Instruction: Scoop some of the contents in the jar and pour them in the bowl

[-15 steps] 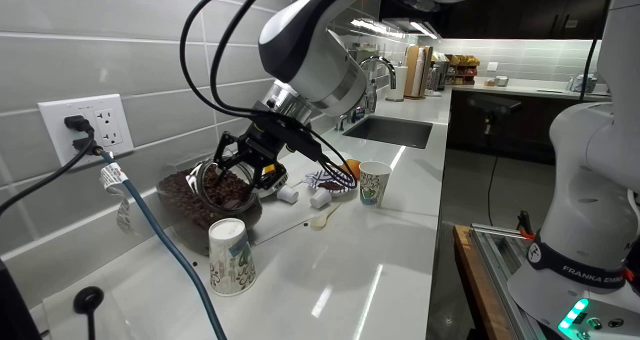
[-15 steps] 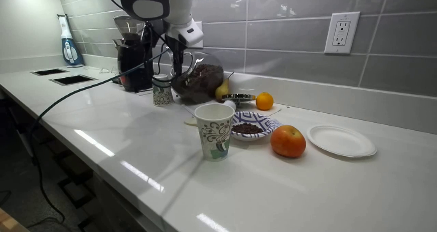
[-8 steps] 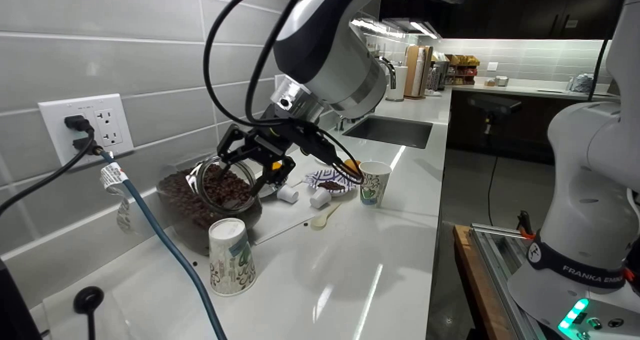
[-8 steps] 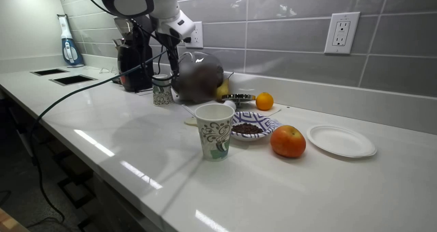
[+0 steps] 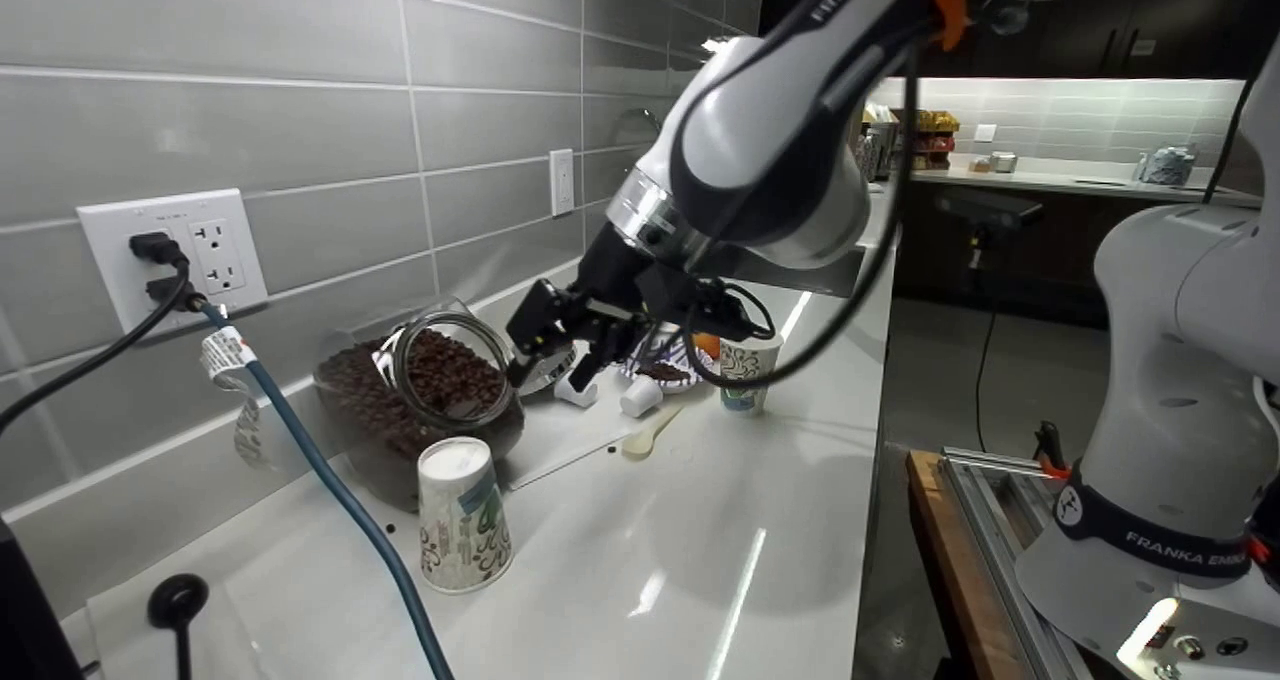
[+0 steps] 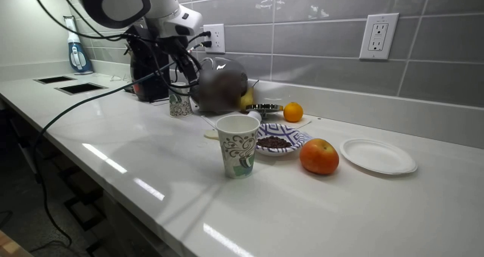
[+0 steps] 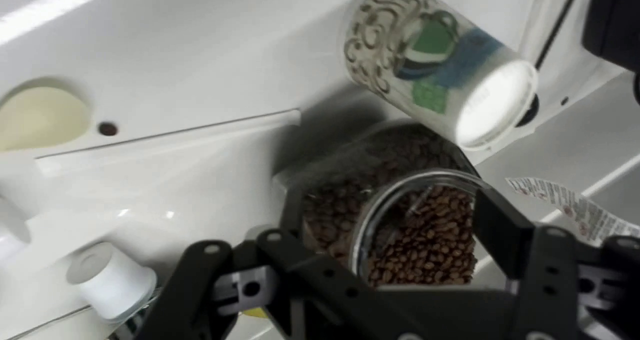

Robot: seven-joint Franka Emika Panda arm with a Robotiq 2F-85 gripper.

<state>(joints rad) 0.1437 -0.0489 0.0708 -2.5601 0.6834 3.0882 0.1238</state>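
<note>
— What has your tool [image 7: 391,215] got hold of?

— Nothing I can see: my tool's jaws stand well apart. In the wrist view the mouth of the jar [image 7: 376,207] shows between them, at four o'clock from the middle. Whether a tip touches the rim, I can't tell.

— Why is the jar set like that?

— Its mouth slants to the side instead of straight up; I take it that lets me reach the beans [image 7: 430,245] sideways. What looks like its lid [image 6: 264,107] is off, leaving the way clear.

— And the bowl [image 6: 280,129]?

— In an exterior view it's on the counter [image 6: 378,211] between four and five o'clock from the jar, near enough for a short carry. Beans lie in it, so the pouring looks at least partly done.

— Why the spoon [image 5: 645,444]?

— In an exterior view it lies at six o'clock from the bowl, handle toward one. I'd guess it's there as a scoop; without it, beans will probably slip between my jaws.

— Anything to mind?

— The upside-down cup [image 5: 464,520] stands just beside the jar, at five o'clock in an exterior view; a wide swing could tip it.
</note>
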